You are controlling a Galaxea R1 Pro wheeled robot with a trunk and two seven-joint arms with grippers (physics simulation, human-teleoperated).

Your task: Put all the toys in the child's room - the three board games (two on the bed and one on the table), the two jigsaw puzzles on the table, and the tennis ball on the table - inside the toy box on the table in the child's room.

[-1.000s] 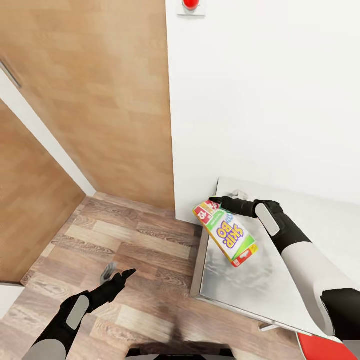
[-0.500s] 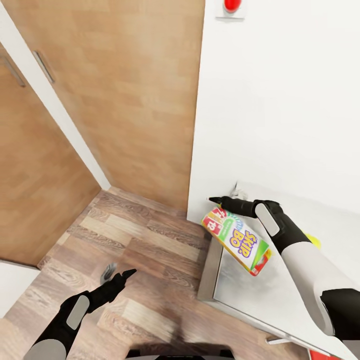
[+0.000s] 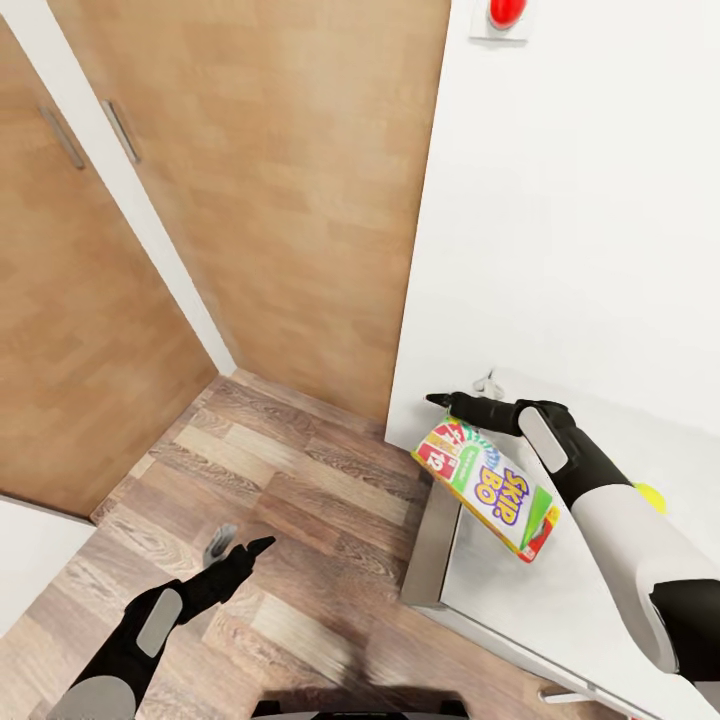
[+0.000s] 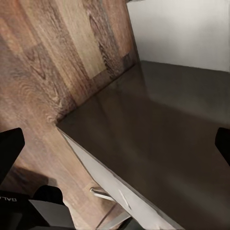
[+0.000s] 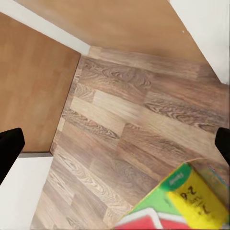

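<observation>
A board game [image 3: 489, 487], a white and green SKIP BO box with red ends, lies near my right gripper [image 3: 450, 403], jutting over the left edge of the grey table [image 3: 470, 610]. The gripper is open and doesn't hold it. In the right wrist view, the box's end [image 5: 189, 201] sits below the two wide-set fingertips. The tennis ball [image 3: 650, 495] peeks out behind my right forearm on the table. My left gripper [image 3: 237, 552] hovers low over the wood floor, open and holding nothing. The toy box and the jigsaw puzzles are out of view.
Wooden doors [image 3: 270, 170] with metal handles stand ahead and to the left. A white wall [image 3: 590, 200] with a red button [image 3: 506, 12] rises behind the table. A small pale object [image 3: 486, 381] lies at the table's back corner. Plank floor [image 3: 300, 500] lies between me and the doors.
The whole picture has shifted right, so the camera has turned left. Both arms keep their poses. The box stays on the table, and the tennis ball has come into sight.
</observation>
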